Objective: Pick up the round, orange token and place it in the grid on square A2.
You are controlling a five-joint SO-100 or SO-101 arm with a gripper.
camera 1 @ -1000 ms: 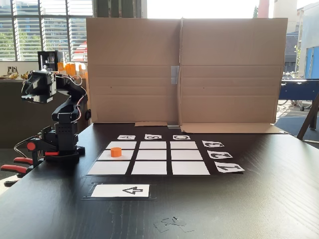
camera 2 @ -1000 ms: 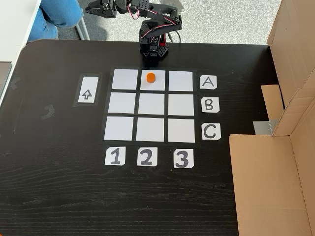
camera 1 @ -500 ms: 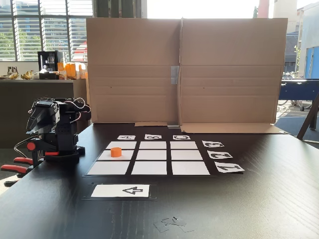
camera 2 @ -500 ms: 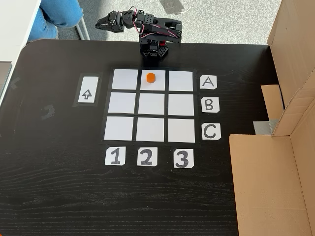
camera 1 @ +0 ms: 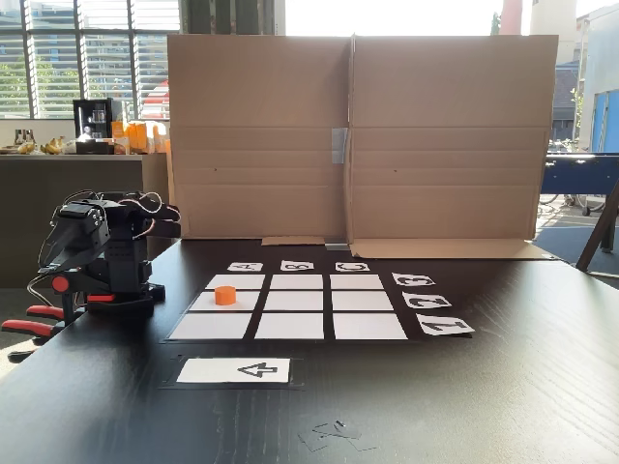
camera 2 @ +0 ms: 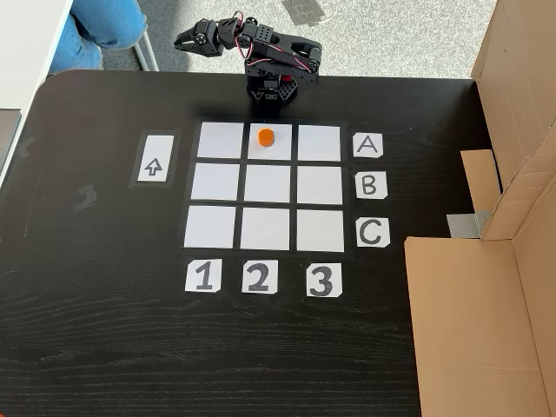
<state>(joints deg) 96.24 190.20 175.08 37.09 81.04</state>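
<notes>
The orange token [camera 2: 266, 136] lies flat on square A2 [camera 2: 280, 150], the middle cell of the row beside the A card, inside the grid [camera 2: 268, 184]. In the front fixed view, the token [camera 1: 225, 295] sits on that same cell [camera 1: 248, 302] of the grid [camera 1: 295, 301], nearest the arm. The black arm is folded low over its base at the table's edge. My gripper [camera 2: 181, 41] points away from the grid, past the table edge, well clear of the token. Its fingers look shut with nothing between them. The folded gripper [camera 1: 56, 249] also appears at the left of the front view.
A white arrow card [camera 2: 154, 168] lies beside the grid. Label cards A, B, C [camera 2: 368, 184] and 1, 2, 3 [camera 2: 259, 277] border it. A cardboard wall [camera 1: 358, 135] stands behind the table. Red clamp handles [camera 1: 29, 324] hold the base. A person's knee [camera 2: 104, 22] is beyond the table.
The arm has dropped from a raised pose and folded down over its base, drawing the gripper in. The token has stayed on its cell.
</notes>
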